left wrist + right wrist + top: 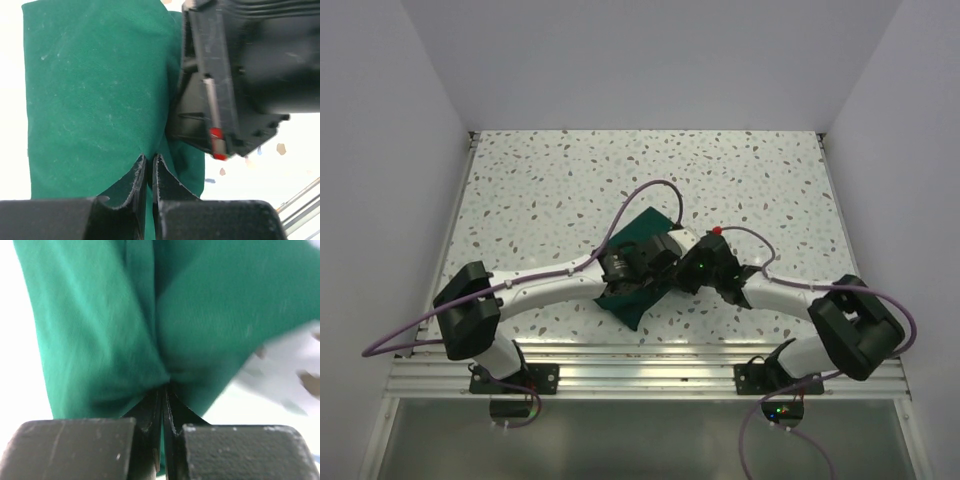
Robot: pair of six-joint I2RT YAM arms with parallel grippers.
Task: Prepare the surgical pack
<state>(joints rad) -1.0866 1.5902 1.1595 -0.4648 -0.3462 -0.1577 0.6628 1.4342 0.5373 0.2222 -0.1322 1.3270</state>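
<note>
The green cloth (645, 226) lies folded in a small bundle in the middle of the speckled worktop (570, 180), near the front edge, and both arms reach in over it and meet there. The right gripper (163, 390) is closed tight on the cloth: the cloth bunches up into a little knot right at its tips. The left gripper (148, 162) is almost closed too, with only a thin slit between its fingers, and it looks like it pinches a thin bit of the cloth at the edge (I cannot be fully sure, the slit is so small). The two grippers sit very close to each other, nearly touching. I think the step now is folding or pulling a flap of the cloth over the bundle. To do it well, both grippers should lift just a little and move together at the same speed, so the cloth does not twist or slip out. They should pull gently and lay the flap flat, not drag the whole bundle along. The arms must also take care not to bump each other. What is inside the bundle is hidden.
</note>
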